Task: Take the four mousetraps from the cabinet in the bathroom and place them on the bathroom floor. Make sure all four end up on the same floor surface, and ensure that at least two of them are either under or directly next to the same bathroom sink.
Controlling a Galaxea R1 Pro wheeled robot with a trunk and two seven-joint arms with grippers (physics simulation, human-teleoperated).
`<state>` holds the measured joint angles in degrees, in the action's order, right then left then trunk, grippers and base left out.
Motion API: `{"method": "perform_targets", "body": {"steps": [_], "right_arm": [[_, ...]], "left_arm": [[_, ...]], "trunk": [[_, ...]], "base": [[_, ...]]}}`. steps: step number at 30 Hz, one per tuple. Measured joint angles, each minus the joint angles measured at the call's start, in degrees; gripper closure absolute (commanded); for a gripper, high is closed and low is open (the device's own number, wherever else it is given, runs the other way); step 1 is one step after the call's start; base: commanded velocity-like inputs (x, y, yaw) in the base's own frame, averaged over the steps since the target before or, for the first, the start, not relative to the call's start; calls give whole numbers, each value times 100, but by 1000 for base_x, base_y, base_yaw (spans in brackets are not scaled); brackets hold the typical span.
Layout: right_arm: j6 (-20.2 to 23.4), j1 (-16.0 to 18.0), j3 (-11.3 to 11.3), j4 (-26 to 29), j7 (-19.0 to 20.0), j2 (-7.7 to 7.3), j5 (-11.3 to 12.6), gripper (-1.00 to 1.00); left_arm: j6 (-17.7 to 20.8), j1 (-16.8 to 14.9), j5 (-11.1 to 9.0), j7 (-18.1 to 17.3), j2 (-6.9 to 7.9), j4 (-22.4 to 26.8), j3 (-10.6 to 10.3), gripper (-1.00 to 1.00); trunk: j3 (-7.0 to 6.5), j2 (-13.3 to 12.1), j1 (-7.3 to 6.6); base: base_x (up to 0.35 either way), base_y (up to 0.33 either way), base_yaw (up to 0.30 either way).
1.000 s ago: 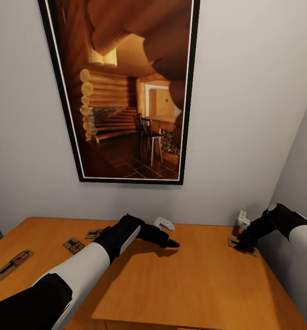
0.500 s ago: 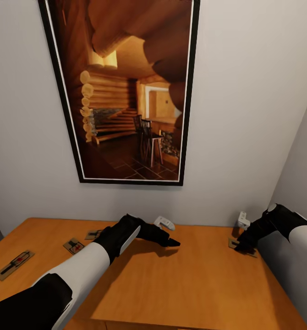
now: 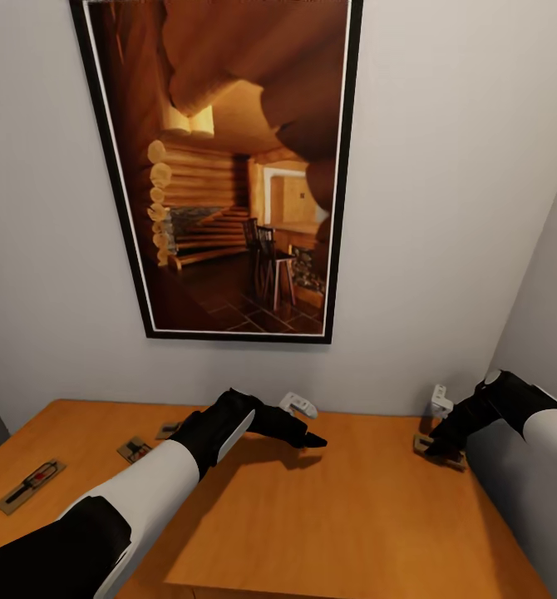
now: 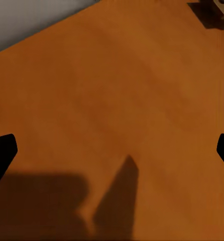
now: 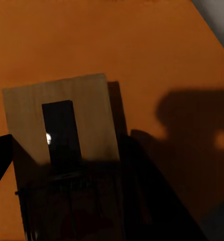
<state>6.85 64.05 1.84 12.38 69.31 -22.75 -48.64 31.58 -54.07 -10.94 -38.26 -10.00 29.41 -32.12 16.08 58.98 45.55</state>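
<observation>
The cabinet's (image 3: 353, 516) orange-brown flat top spreads below me. Three mousetraps lie on its left part: one (image 3: 31, 485) near the left edge, one (image 3: 135, 449) further in, one (image 3: 169, 430) by the wall. My left gripper (image 3: 310, 438) hovers open over bare wood (image 4: 112, 100) at mid-top, its fingertips (image 4: 1, 153) wide apart. A further mousetrap (image 3: 439, 449) lies at the right end under my right gripper (image 3: 441, 447). In the right wrist view that trap (image 5: 72, 125) sits between the fingers (image 5: 0, 160), which press against both its long edges.
A large framed picture (image 3: 229, 166) hangs on the grey wall behind the cabinet. A side wall (image 3: 544, 316) closes in on the right, just beyond my right arm. The cabinet's front edge (image 3: 312, 592) runs along the bottom of the head view.
The whole head view has shifted slightly, so the camera moved; the cabinet top and traps sit a little lower in the picture. Both grippers hold the same places over the top.
</observation>
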Motion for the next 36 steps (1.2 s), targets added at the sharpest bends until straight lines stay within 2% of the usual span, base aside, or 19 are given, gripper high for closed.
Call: {"method": "perform_targets", "body": {"steps": [16,19,24,26,36], "right_arm": [[-11,0,-9,0,100,35,-13,100],[-20,0,-18,4,333,36,-10,100],[-24,-1,-30,45,1235,57,10,100],[-19,-1,-32,61,1468,81,13,100],[-14,-1,-31,64,1747,223,20,100]], "left_arm": [[0,0,0,0,0,1,0,-100],[0,0,0,0,0,-2,0,-100],[0,0,0,0,0,-3,0,-100],[0,0,1,0,0,-1,0,-100],[0,0,0,0,0,4,0,-100]], "trunk": [[-288,-642,-352],[-342,-763,-418],[-432,-964,-528],[-468,-1044,-572],[-648,-1446,-792]], "base": [[0,0,0],[0,0,0],[0,0,0],[0,0,0],[0,0,0]]}}
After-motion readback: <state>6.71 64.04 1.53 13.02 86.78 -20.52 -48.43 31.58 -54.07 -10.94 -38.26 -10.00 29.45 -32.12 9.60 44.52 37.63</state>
